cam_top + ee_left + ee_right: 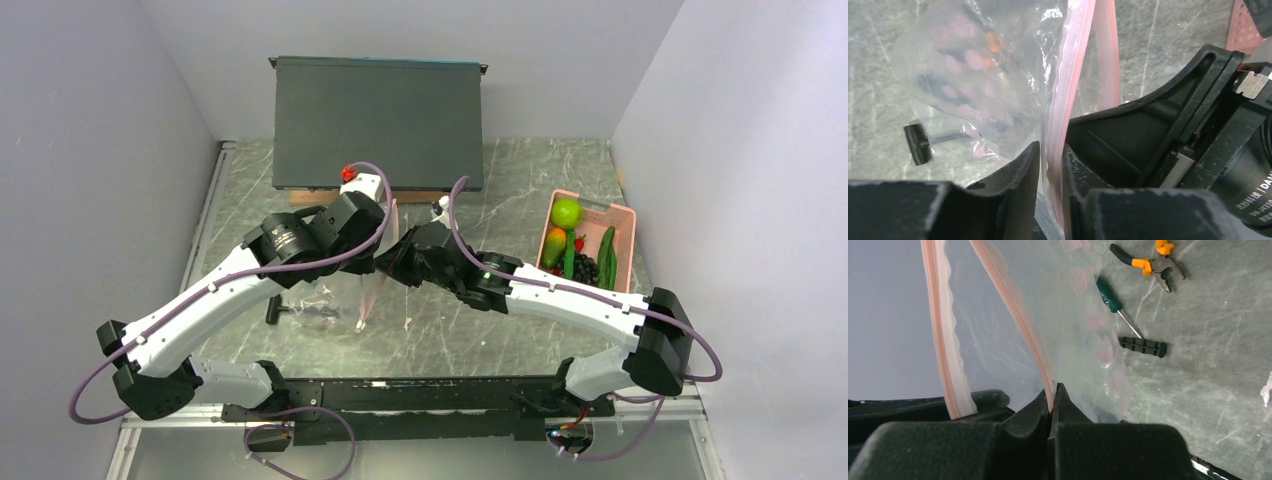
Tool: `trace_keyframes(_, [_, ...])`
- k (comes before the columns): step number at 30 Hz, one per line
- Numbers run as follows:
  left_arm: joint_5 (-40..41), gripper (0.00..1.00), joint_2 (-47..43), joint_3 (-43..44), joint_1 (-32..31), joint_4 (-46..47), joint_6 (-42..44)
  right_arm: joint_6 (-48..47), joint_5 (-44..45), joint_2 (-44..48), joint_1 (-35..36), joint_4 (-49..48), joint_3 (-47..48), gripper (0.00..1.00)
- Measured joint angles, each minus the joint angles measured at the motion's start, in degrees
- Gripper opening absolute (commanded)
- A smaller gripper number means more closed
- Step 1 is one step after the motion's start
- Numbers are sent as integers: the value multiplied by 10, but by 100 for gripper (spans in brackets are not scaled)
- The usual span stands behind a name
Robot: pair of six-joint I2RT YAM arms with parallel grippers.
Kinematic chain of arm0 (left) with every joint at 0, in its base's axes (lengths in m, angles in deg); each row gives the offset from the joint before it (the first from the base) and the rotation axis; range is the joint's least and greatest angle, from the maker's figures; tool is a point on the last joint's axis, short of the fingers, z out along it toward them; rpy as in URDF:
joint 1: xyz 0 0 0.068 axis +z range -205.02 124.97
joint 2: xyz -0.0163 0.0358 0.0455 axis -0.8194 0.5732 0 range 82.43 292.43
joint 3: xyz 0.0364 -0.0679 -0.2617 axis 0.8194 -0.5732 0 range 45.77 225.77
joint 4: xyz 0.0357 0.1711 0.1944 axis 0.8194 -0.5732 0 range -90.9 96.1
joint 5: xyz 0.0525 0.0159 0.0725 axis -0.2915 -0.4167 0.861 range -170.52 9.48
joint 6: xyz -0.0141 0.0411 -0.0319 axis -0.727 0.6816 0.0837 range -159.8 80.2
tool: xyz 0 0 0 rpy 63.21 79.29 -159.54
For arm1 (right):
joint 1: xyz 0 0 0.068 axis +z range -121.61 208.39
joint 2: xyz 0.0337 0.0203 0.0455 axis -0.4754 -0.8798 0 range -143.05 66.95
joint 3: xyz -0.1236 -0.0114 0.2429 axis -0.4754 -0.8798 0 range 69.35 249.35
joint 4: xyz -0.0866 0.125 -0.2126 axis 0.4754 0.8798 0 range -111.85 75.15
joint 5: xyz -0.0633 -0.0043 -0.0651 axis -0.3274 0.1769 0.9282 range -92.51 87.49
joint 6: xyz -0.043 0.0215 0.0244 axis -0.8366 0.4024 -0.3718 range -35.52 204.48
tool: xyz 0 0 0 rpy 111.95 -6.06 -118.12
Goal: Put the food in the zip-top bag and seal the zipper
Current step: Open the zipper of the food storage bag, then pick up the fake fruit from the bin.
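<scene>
**Bag mouth held, food not yet in**

The right gripper's [1052, 392] jaws are clamped together on one zipper [1030, 340] strip. The left gripper's [1050, 150] jaws flank the other strip, nearly together; whether they pinch it I cannot tell. This likely spreads the zip-top bag [368, 290] for loading. The food [566, 212] lies in the pink basket [605, 212], well apart.

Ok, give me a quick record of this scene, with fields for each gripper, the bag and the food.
left gripper: jaws either side of the zipper strip, grip unclear
right gripper: shut on the zipper strip
zip-top bag: hanging between the grippers, mouth open
food: in the pink basket
tools: orange-handled pliers, green-handled screwdriver, untouched
</scene>
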Motion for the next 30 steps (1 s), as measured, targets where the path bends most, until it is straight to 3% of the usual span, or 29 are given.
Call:
trace_keyframes(2, [9, 3, 1, 0, 0, -1, -1, -2, 0, 0, 0, 9, 0, 0])
trace_keyframes(3, [12, 0, 1, 0, -1, -1, 1, -7, 0, 0, 0, 14, 0, 0])
trace_keyframes(10, [8, 0, -2, -17, 0, 9, 31, -105, 6, -1, 0, 80, 0, 3])
trace_keyframes(15, [-72, 0, -21, -97, 30, 73, 68, -251, 16, 6, -2, 148, -5, 31])
trace_keyframes(18, [-139, 0, -25, -139, 68, 113, 92, -319, 20, 41, -4, 183, -24, 53])
trace_keyframes(25, [-245, 0, 3, -150, 128, 183, 148, -412, 94, 154, -20, 288, -1, 98])
trace_keyframes(27, [-267, 0, 21, -150, 138, 203, 164, -418, 126, 163, -50, 318, 25, 99])
trace_keyframes(30, [-300, 0, 49, -150, 147, 231, 192, -420, 161, 173, -151, 341, 37, 99])
